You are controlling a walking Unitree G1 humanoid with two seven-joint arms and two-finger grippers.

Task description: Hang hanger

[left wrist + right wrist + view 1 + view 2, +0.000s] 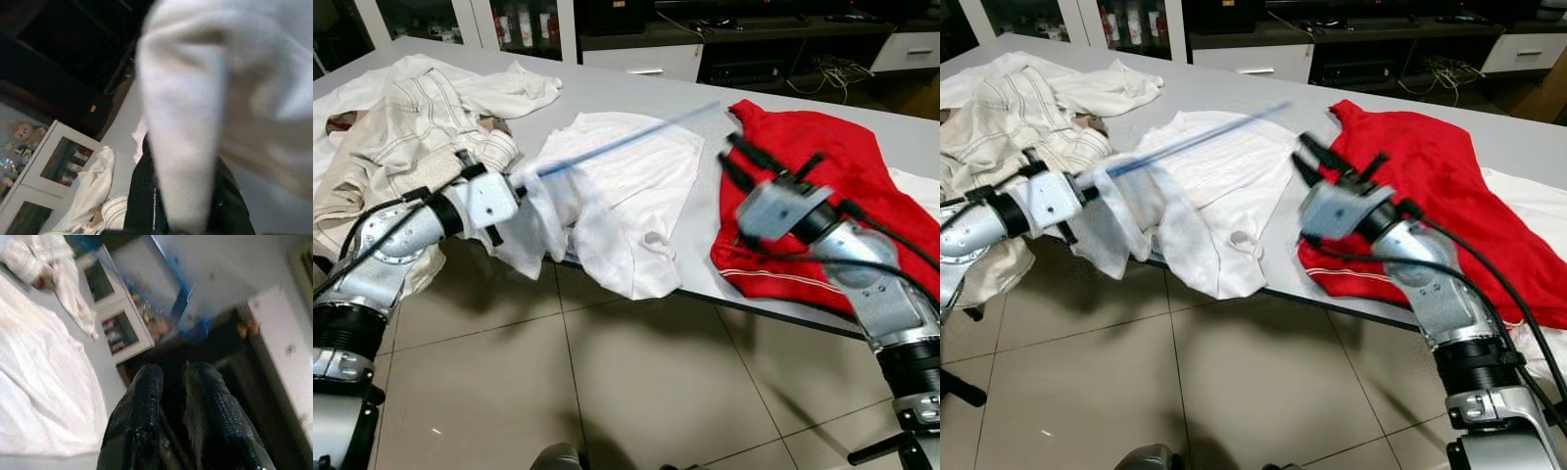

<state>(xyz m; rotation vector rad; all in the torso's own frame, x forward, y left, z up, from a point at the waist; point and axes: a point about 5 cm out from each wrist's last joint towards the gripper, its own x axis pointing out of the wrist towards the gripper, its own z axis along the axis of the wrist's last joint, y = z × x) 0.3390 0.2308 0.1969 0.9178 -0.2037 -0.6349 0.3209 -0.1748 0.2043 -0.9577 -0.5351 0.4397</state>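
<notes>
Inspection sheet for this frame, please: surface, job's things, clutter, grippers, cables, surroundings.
Surface: grey table, garments spread over it.
Job's things: blue hanger, motion-blurred, held by the left gripper inside the white shirt, which hangs over the table edge.
Clutter: red garment; cream clothes pile.
Grippers: left draped in white cloth; right gripper empty, fingers apart.
Cables: black leads along the right arm.
Surroundings: tiled floor, glass-fronted cabinets.
</notes>
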